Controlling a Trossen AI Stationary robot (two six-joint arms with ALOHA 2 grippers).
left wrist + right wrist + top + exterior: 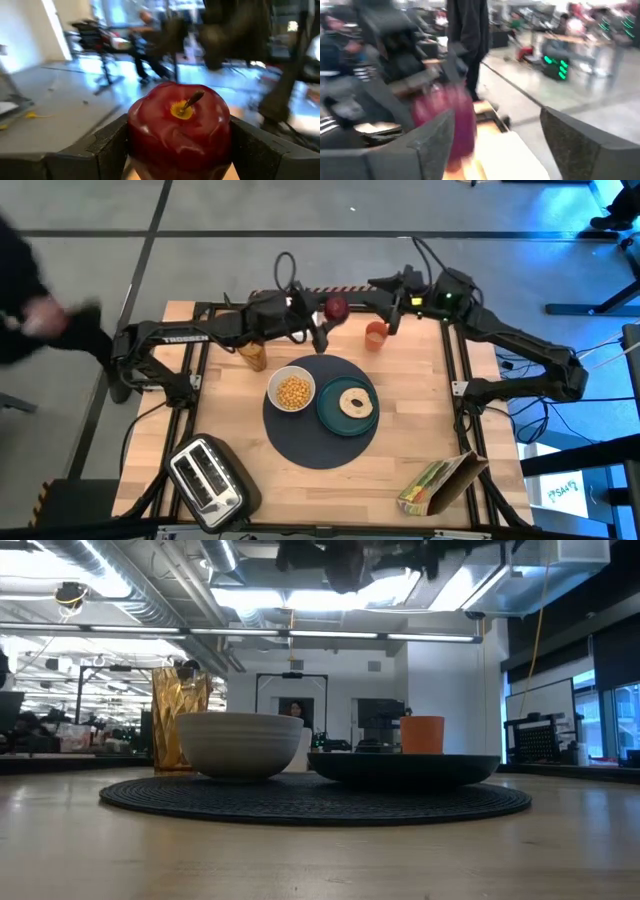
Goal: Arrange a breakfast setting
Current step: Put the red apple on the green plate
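Observation:
My left gripper (pixel 328 313) is shut on a red apple (pixel 336 307), held high over the table's far edge. In the left wrist view the apple (pixel 180 130) fills the gap between the fingers. My right gripper (pixel 368 288) is open just right of the apple, which shows blurred by one of its fingers (pixel 445 125). On the round dark mat (pixel 310 445) stand a white bowl of yellow cereal (pixel 292 391) and a teal plate (pixel 332 418) with a bagel (pixel 355 403). A small orange cup (pixel 375 334) stands on the table beyond the mat. The spoon is not in view. My left gripper pinches the apple between its two fingers, one on each side of its body (pixel 136 135). The stem end (pixel 184 107) faces back toward the wrist. The apple is lifted clear, high above the table.
A silver toaster (pixel 205 477) stands at the near left corner, and a yellow-green cereal bag (pixel 440 485) lies at the near right. A gold-brown packet (pixel 252 356) stands left of the bowl. A person moves at the picture's far left (pixel 40 310).

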